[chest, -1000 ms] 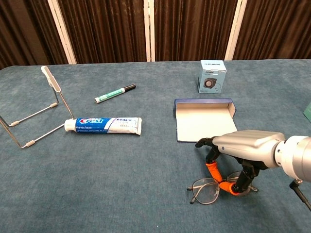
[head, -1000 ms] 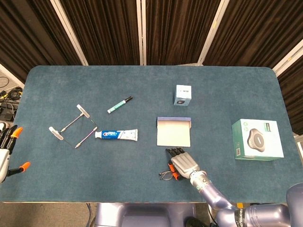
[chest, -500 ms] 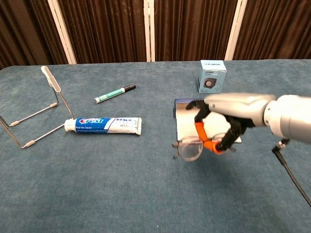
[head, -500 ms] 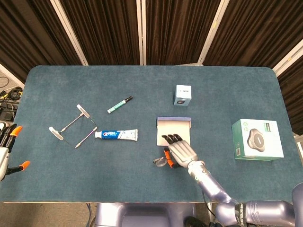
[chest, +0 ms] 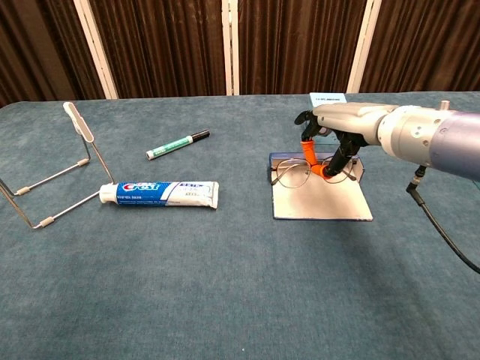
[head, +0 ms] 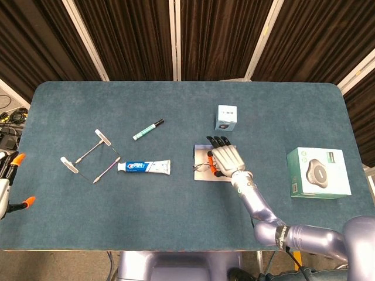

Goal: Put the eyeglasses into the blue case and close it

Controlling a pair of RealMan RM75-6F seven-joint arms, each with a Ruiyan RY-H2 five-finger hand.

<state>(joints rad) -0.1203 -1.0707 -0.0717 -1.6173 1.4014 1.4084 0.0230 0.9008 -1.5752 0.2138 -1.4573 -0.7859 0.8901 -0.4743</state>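
Note:
My right hand point(head: 225, 158) point(chest: 339, 133) holds the thin-rimmed eyeglasses point(head: 203, 164) point(chest: 292, 173) between its orange-tipped fingers, just above the open blue case point(head: 214, 175) point(chest: 321, 201). The case lies flat at the table's middle with its pale lining up and its far wall raised. One lens hangs over the case's left side. My left hand point(head: 7, 181) rests off the table's left edge in the head view, fingers apart and holding nothing; the chest view does not show it.
A toothpaste tube point(head: 143, 167) point(chest: 161, 193), a green marker point(head: 147, 129) point(chest: 177, 145) and a wire stand point(head: 88, 156) point(chest: 52, 176) lie to the left. A small box point(head: 227, 117) stands behind the case, a larger boxed device point(head: 318, 172) at the right.
My right hand lifted the eyeglasses from the table's near side and carried them away from me to above the open case. The left hand stayed put.

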